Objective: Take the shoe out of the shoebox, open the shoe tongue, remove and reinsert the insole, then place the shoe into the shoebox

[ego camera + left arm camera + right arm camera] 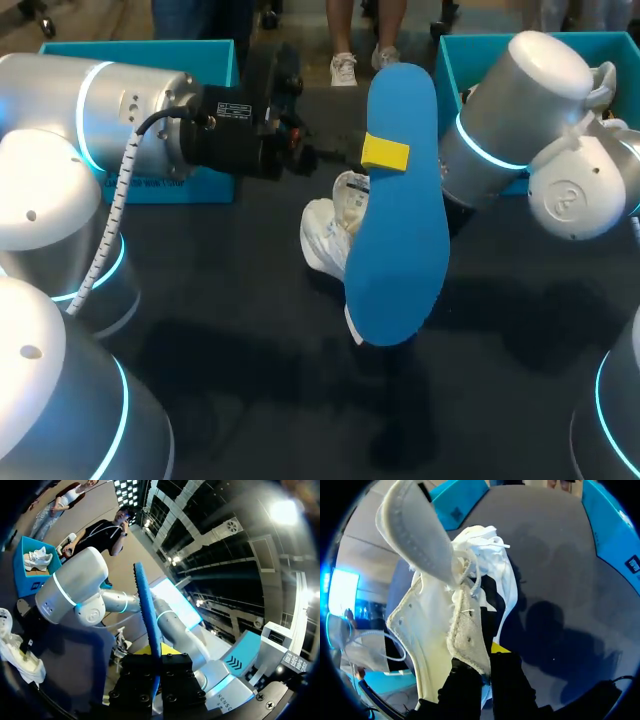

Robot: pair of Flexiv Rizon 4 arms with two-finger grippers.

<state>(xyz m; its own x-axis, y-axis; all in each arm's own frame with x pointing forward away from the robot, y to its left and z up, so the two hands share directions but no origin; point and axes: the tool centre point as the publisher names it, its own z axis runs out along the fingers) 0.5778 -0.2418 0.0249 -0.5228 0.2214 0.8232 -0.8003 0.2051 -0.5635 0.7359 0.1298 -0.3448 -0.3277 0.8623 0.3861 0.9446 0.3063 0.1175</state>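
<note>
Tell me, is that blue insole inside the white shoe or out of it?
Out. The left tool holds the blue insole up in the air, apart from the white shoe gripped by the right tool.

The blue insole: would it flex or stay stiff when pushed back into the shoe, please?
Probably light and thin: edge-on, the insole is a slim strip. It likely bends somewhat, yet it stands out straight from the left gripper without drooping.

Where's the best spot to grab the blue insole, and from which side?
By its narrower upper part, pinching across the two flat faces from the side edge, as the left gripper does: the insole is a thin sheet held on end, leaving its wide end free.
</note>
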